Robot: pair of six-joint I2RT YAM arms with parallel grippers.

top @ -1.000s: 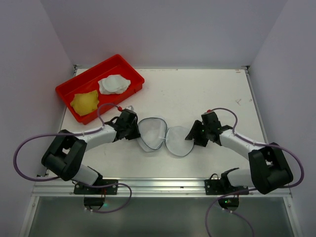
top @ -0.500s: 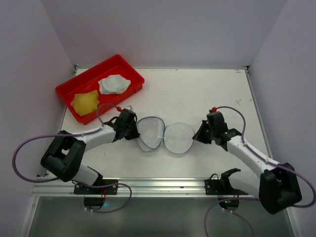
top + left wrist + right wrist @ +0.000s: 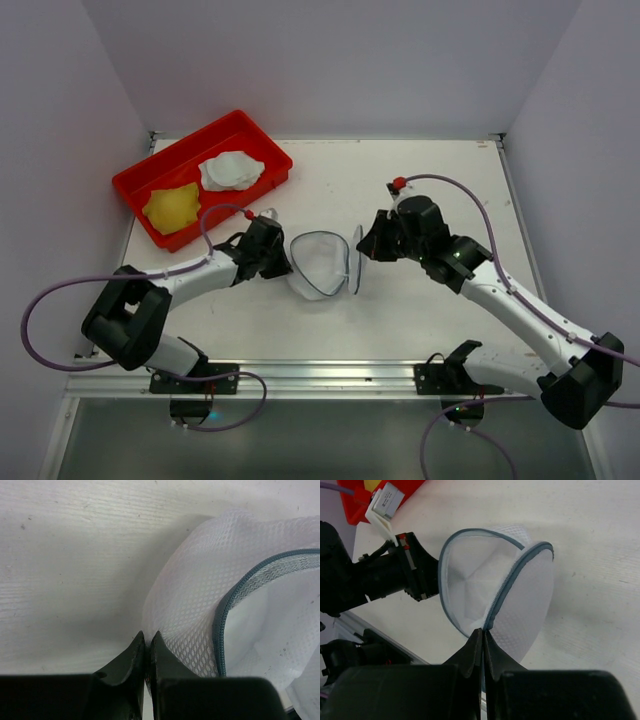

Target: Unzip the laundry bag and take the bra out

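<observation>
The laundry bag is a white mesh drum with blue-grey zip trim, lying open at the table's middle. Its round lid stands on edge at the bag's right side. My left gripper is shut on the mesh wall at the bag's left side, pinching the fabric between its fingertips. My right gripper is shut on the zip-trimmed edge of the lid and holds it up. The bag's open mouth shows only pale mesh folds. The bra is out of view.
A red tray at the back left holds a white crumpled garment and a yellow one. Purple cables loop from both arms. A metal rail runs along the near table edge.
My right gripper shut on the lid's edge and swung it up and leftward, from flat on the table to upright. My left gripper closed tighter on the bag's wall.
</observation>
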